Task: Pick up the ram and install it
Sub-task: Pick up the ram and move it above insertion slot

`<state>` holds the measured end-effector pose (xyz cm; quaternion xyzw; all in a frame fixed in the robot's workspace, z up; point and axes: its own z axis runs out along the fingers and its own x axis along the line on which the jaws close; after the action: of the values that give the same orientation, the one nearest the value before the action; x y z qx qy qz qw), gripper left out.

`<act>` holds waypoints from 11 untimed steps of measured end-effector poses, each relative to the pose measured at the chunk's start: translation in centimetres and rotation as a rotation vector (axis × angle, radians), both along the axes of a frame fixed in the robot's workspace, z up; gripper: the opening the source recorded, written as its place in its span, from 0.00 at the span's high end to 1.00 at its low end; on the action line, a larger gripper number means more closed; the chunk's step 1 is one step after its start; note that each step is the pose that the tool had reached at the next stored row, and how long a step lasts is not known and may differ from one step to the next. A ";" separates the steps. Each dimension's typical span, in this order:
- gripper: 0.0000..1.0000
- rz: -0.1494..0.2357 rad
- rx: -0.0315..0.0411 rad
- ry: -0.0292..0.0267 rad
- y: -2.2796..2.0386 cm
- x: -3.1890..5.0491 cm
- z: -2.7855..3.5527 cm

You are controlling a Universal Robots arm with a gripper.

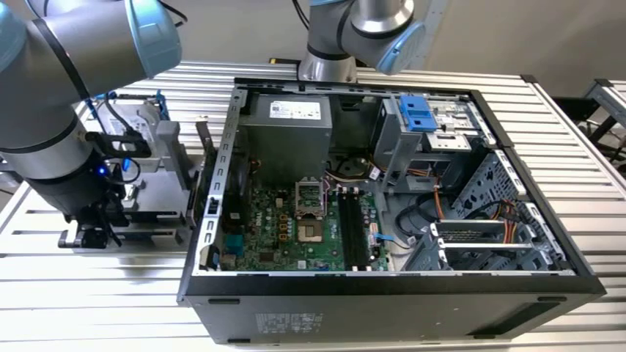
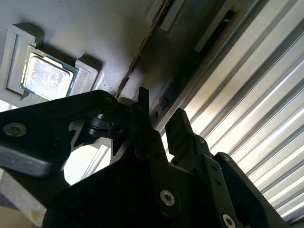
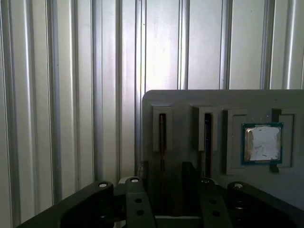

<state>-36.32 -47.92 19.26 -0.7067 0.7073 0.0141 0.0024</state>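
Observation:
The ram [image 3: 162, 137] stands on its thin edge in a slot of a grey holder [image 3: 190, 99], which rests on the ribbed metal table beside the computer case. In the second wrist view the ram [image 2: 142, 47] is a thin brownish line running up from between the fingers. My gripper [image 3: 166, 167] is open, with one black finger on each side of the ram and a gap showing to both. In the exterior view my gripper [image 1: 93, 231] is low at the exterior view's left, outside the case. The motherboard's long black memory slots [image 1: 354, 227] lie inside the open case.
A second dark stick [image 3: 207, 137] sits in the neighbouring slot, and a square silver processor [image 3: 262, 143] lies in a recess beyond it. The open computer case [image 1: 391, 282] has a power supply [image 1: 284, 132] and a drive bay with a blue frame [image 1: 415, 111]. A second arm's base [image 1: 328, 66] stands behind it.

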 end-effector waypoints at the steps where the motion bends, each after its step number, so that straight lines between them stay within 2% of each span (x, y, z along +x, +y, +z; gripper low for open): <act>1: 0.00 0.000 0.0000 0.0000 0.00 0.00 0.00; 6: 0.00 0.020 0.0000 0.0000 -0.01 0.00 0.00; 11: 0.00 0.023 0.0001 -0.0001 0.00 0.01 -0.01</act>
<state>-36.32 -47.92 19.26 -0.7148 0.6992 0.0141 0.0023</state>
